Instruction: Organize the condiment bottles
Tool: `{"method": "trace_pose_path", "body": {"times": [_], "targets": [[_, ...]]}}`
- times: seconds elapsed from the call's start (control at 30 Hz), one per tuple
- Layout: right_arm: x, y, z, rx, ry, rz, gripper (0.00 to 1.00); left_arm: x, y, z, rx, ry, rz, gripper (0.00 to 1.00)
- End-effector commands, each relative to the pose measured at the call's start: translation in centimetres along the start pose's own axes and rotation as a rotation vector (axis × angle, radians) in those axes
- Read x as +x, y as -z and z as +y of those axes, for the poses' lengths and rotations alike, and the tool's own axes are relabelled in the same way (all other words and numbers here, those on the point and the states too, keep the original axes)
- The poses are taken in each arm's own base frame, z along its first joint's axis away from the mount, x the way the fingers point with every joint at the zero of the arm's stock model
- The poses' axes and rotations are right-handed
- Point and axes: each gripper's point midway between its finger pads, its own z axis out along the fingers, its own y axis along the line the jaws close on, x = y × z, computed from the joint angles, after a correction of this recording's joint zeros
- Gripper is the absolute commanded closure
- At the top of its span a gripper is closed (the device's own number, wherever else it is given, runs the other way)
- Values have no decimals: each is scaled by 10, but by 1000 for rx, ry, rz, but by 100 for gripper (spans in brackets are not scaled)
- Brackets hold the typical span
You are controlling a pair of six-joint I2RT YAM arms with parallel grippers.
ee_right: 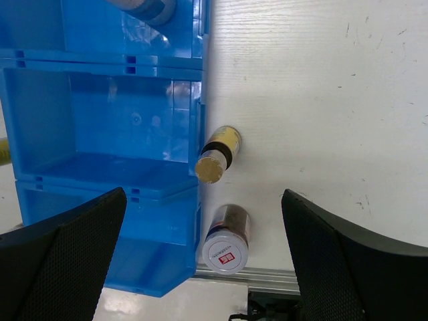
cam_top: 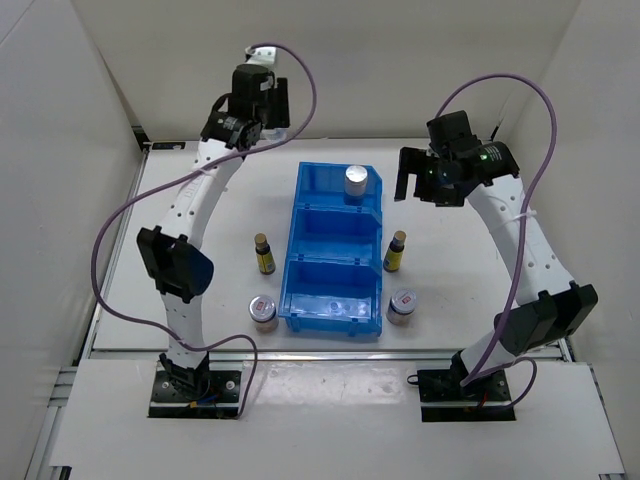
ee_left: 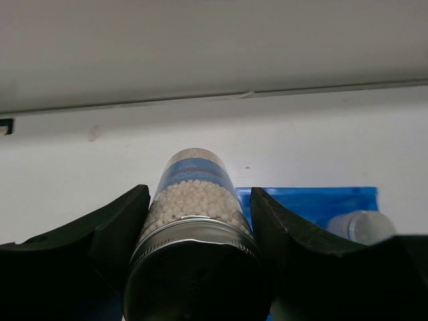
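My left gripper (cam_top: 272,100) is raised at the far left, shut on a white bottle (ee_left: 194,190) with a blue band and silver cap. A second white bottle (cam_top: 356,180) stands in the far compartment of the blue bin (cam_top: 333,208); it also shows in the left wrist view (ee_left: 361,226). Two slim dark bottles (cam_top: 264,253) (cam_top: 395,250) and two squat jars (cam_top: 263,310) (cam_top: 402,305) stand on the table either side of the bin. My right gripper (cam_top: 412,178) is open and empty above the table, right of the bin. Its wrist view shows the right slim bottle (ee_right: 217,155) and jar (ee_right: 227,241).
The bin's middle and near compartments (ee_right: 100,134) hold no bottles. White walls enclose the table on the left, back and right. A metal rail (ee_right: 267,277) runs along the table's near edge, close to the right jar.
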Motion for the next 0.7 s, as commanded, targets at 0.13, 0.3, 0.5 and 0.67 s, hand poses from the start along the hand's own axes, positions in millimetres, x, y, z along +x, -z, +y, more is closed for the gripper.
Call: {"method": "trace_pose_path", "body": {"times": [0.13, 0.3, 0.5, 0.67], "targets": [[1, 6, -5, -6, 7, -5, 0, 33, 5, -89, 271, -16, 83, 87], [12, 8, -11, 11, -1, 5, 0, 62, 1, -118, 348, -2, 156, 81], [25, 2, -13, 5, -17, 47, 0, 111, -12, -126, 381, 2, 273, 68], [36, -4, -13, -2, -17, 88, 0, 145, -25, -125, 365, -9, 344, 51]]}}
